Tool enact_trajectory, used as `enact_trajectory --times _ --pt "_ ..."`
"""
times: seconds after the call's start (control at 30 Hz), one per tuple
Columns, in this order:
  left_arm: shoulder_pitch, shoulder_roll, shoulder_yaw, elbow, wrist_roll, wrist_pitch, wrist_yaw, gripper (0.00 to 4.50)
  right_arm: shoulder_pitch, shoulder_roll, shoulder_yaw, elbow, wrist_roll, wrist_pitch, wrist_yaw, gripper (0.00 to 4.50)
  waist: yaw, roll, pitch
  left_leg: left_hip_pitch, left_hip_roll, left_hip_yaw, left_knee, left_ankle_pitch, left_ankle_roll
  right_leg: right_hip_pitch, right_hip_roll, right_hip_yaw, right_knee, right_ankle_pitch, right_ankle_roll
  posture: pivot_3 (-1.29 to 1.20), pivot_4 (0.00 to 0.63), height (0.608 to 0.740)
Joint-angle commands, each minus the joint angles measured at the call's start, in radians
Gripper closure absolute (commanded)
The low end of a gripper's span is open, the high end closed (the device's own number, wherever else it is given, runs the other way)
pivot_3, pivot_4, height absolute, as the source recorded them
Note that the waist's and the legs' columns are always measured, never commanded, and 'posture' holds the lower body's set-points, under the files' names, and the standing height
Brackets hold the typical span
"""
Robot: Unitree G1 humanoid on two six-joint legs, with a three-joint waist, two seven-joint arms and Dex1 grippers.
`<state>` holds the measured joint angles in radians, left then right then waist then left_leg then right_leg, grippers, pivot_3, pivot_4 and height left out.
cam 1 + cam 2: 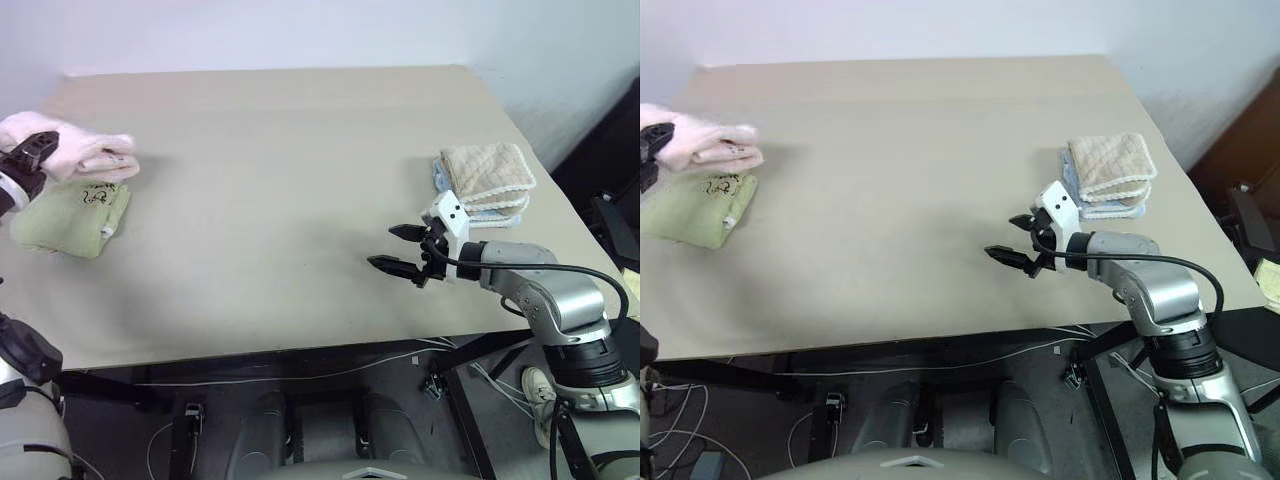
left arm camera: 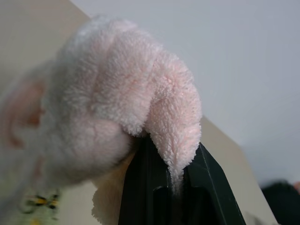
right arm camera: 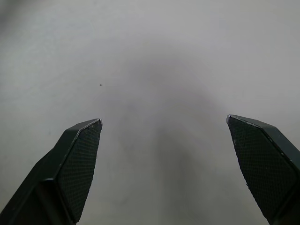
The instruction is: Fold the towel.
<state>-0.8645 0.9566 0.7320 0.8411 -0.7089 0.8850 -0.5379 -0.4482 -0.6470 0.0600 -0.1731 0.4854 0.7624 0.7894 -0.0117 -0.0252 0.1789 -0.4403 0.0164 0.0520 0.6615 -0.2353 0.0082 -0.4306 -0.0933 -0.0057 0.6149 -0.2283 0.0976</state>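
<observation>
**Pink towel carried over the green one**

The towel [image 1: 85,152], pale pink and already bundled into folds, hung at the counter's [image 1: 280,200] far left edge, pinched in the left end effector [image 1: 30,152], whose fingers were clamped tight on a thin edge of terry. It sat right above the light green towel [image 1: 72,217]. Judging by that, the step in hand was setting it down: lower it flat, square with the green one, and let go only once the folds rested, or they could spring apart. The right end effector [image 1: 398,249] hovered empty, spread wide, over bare counter, near the beige and blue stack [image 1: 487,178]. The green towel's dark mark [image 1: 95,196] was too small to read (no brand could be made out).
</observation>
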Motion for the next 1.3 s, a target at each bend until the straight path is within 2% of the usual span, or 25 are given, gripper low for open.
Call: enact_trajectory --times 0.03,0.27,0.43,0.77,0.8,0.87,1.17,1.2,1.3 --pt "-0.002 0.060 0.034 0.094 0.016 -0.132 -0.044 4.47 -0.032 -0.004 -0.004 0.018 -0.016 -0.026 0.020 0.00 -0.002 0.000 0.000 -0.001 0.000 0.000 -0.001 -0.001 -0.001 -0.001 -0.002 0.000 0.000 0.000 0.000 0.00 0.150 0.740" --pt "0.029 0.069 0.040 0.195 0.019 -0.211 -0.092 4.47 -0.009 -0.012 -0.007 0.000 -0.024 -0.015 0.037 0.00 -0.001 -0.001 -0.001 -0.003 -0.001 0.001 -0.008 0.000 -0.003 -0.007 -0.005 0.001 0.000 0.001 0.001 0.00 0.150 0.740" --pt "0.033 0.069 0.044 0.229 0.009 -0.196 -0.123 4.47 -0.007 -0.013 -0.010 0.004 -0.036 -0.021 0.036 0.00 -0.002 -0.001 -0.001 -0.003 -0.001 0.003 -0.012 0.000 -0.004 -0.009 -0.005 0.000 0.000 0.002 0.002 0.00 0.150 0.740" --pt "0.264 0.043 0.179 0.174 -0.081 -0.139 -0.114 4.47 0.040 -0.014 -0.025 -0.027 -0.042 -0.020 0.017 0.00 -0.007 -0.001 -0.001 -0.002 0.000 0.005 -0.014 0.000 -0.004 -0.012 -0.006 0.001 0.000 0.002 0.002 0.00 0.150 0.740" --pt "0.284 0.039 0.196 0.173 -0.092 -0.140 -0.104 3.92 0.035 -0.013 -0.022 -0.020 -0.046 -0.023 0.016 0.00 -0.008 -0.001 -0.001 -0.002 0.000 0.005 -0.014 0.000 -0.005 -0.011 -0.007 0.001 0.000 0.002 0.001 0.00 0.150 0.740" --pt "0.312 0.026 0.225 0.163 -0.114 -0.136 -0.088 3.40 0.023 -0.010 -0.019 -0.008 -0.052 -0.027 0.015 0.00 -0.008 -0.001 -0.001 -0.002 -0.001 0.005 -0.014 0.000 -0.005 -0.011 -0.008 0.001 0.000 0.001 -0.001 0.00 0.150 0.740" --pt "0.357 -0.026 0.237 0.070 -0.165 -0.071 -0.072 0.22 0.010 -0.002 -0.009 0.009 -0.069 -0.041 0.027 0.00 -0.008 -0.002 -0.002 -0.002 -0.001 0.005 -0.015 0.000 -0.005 -0.011 -0.009 0.001 -0.001 0.001 -0.001 0.00 0.150 0.740" --pt "0.371 -0.026 0.237 0.062 -0.170 -0.058 -0.083 0.02 0.010 -0.001 -0.009 0.009 -0.070 -0.041 0.028 0.00 -0.009 -0.002 -0.002 -0.002 -0.001 0.005 -0.015 0.000 -0.005 -0.012 -0.009 0.001 -0.001 0.001 -0.001 0.00 0.150 0.740" --pt "0.423 -0.028 0.246 0.017 -0.189 -0.023 -0.105 0.02 0.015 0.002 -0.012 0.005 -0.067 -0.043 0.030 0.00 -0.013 -0.002 -0.002 -0.002 -0.001 0.005 -0.016 0.000 -0.006 -0.012 -0.009 0.001 0.000 0.001 -0.001 0.00 0.150 0.740"
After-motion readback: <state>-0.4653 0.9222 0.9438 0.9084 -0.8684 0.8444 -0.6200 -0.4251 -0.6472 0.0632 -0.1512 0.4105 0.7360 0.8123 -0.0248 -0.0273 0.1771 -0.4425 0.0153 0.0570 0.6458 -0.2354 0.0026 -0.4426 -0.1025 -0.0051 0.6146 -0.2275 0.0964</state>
